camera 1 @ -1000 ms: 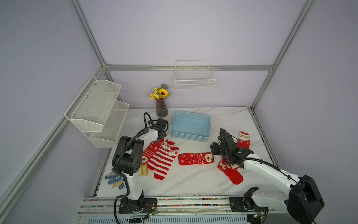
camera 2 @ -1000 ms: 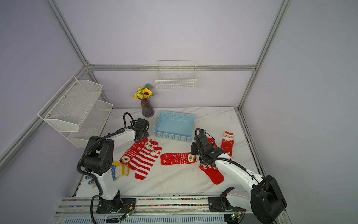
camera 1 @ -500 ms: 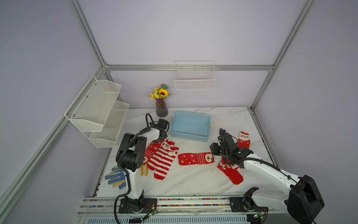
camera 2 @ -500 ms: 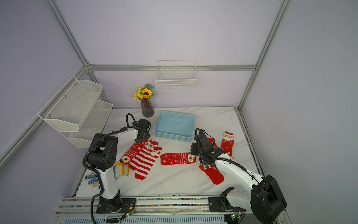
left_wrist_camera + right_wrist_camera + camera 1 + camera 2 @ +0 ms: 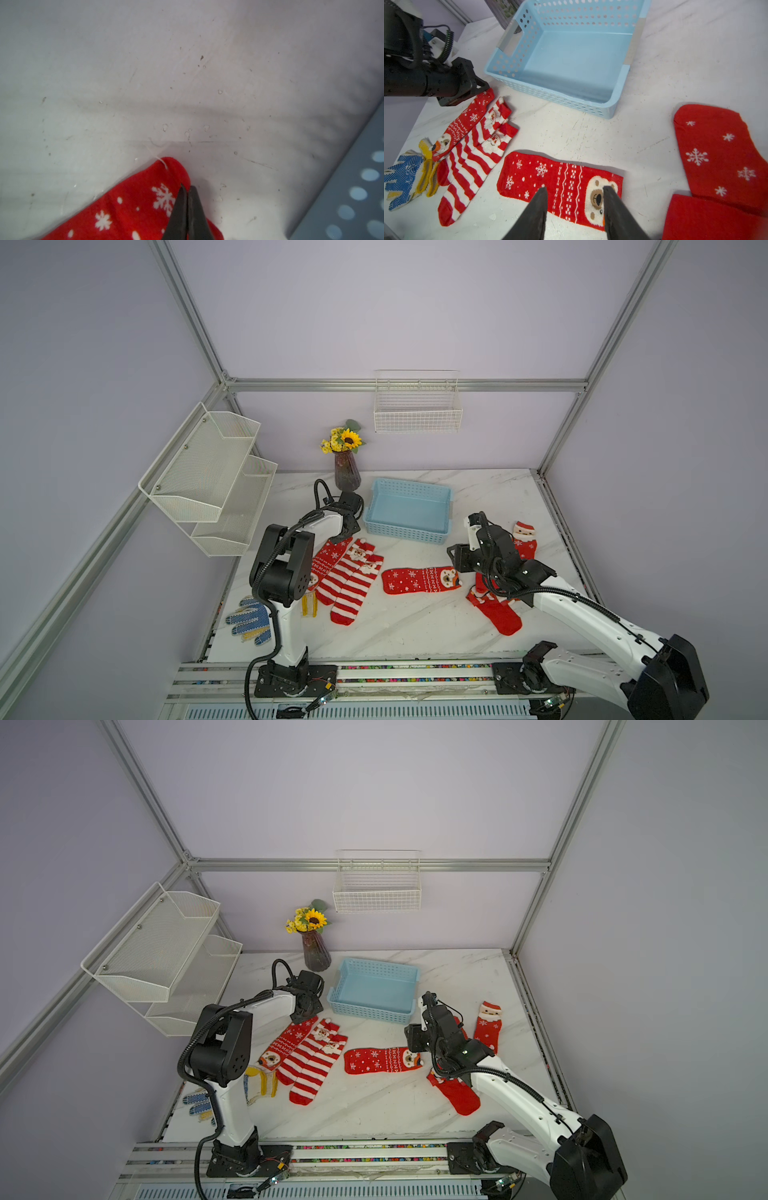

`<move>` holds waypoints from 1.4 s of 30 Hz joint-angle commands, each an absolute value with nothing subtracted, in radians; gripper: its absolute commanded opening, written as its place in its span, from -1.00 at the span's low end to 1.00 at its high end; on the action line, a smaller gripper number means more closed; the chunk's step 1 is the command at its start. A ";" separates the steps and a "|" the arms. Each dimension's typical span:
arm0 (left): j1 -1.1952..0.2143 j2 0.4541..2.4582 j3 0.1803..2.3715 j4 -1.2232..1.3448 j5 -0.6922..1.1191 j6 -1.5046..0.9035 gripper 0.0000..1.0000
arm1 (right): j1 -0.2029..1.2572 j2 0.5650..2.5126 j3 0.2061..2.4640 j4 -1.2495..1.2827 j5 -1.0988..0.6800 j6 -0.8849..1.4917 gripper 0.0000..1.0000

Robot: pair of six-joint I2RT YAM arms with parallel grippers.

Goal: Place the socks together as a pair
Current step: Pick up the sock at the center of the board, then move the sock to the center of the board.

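Observation:
Several red Christmas socks lie on the white table. A snowflake sock with a bear cuff (image 5: 328, 562) (image 5: 286, 1042) (image 5: 467, 120) lies at the left beside two striped Santa socks (image 5: 349, 585) (image 5: 471, 158). My left gripper (image 5: 340, 537) (image 5: 306, 1016) (image 5: 188, 187) is shut on that sock's toe edge. A matching snowflake bear sock (image 5: 419, 580) (image 5: 382, 1060) (image 5: 560, 182) lies mid-table. My right gripper (image 5: 455, 560) (image 5: 575, 188) hangs open just above its bear cuff. A Santa sock (image 5: 524, 539) and plain red snowflake socks (image 5: 498, 614) (image 5: 716, 155) lie at the right, partly under the right arm.
A light blue basket (image 5: 405, 533) (image 5: 550, 97) stands behind the socks, close to the left gripper. A vase of sunflowers (image 5: 347, 472) is behind it. Blue-dotted gloves with yellow cuffs (image 5: 249, 620) (image 5: 402, 176) lie front left. Wire shelves (image 5: 208, 472) hang on the left wall.
My left gripper has closed at the toe of the left snowflake sock, and the left arm's elbow swung back off the gloves. The right gripper opened slightly and rose a little.

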State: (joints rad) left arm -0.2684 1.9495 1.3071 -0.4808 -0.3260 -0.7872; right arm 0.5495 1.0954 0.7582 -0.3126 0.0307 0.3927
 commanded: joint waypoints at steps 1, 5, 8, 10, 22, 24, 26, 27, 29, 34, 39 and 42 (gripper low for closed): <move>-0.261 1.815 1.343 -0.488 -0.321 -0.742 -1.00 | 0.543 1.068 0.799 -0.240 -0.032 0.312 -0.04; -0.261 1.670 1.283 -0.425 -0.216 -0.656 -1.00 | 0.543 1.049 0.844 -0.161 -0.090 0.338 -0.02; -0.263 1.553 1.256 -0.366 -0.058 -0.569 -1.00 | 0.543 1.046 0.865 -0.068 -0.144 0.346 0.06; -0.275 1.479 1.243 -0.348 0.001 -0.544 -1.00 | 0.543 1.051 0.883 -0.019 -0.166 0.346 0.15; -0.439 1.158 1.179 -0.133 0.410 -0.436 -1.00 | 0.545 1.033 0.966 0.182 -0.393 0.343 0.45; -0.474 1.132 1.185 -0.130 0.403 -0.427 -1.00 | 0.545 1.038 0.972 0.166 -0.407 0.358 0.46; -0.509 1.117 1.191 -0.128 0.393 -0.435 -1.00 | 0.546 1.050 0.976 0.142 -0.410 0.377 0.47; -0.525 1.110 1.194 -0.128 0.368 -0.454 -1.00 | 0.546 1.055 0.979 0.125 -0.408 0.387 0.47; -0.550 1.105 1.199 -0.128 0.312 -0.503 -1.00 | 0.546 1.056 0.966 0.108 -0.406 0.412 0.53; -0.640 1.101 1.195 -0.117 0.120 -0.641 -1.00 | 0.607 1.020 0.824 0.188 -0.377 0.444 0.81; -0.728 1.112 1.195 -0.112 -0.061 -0.733 -1.00 | 0.783 1.014 0.686 0.295 -0.209 0.404 0.94; -0.761 1.118 1.199 -0.110 -0.141 -0.756 -1.00 | 0.856 1.105 0.667 0.354 -0.132 0.407 0.94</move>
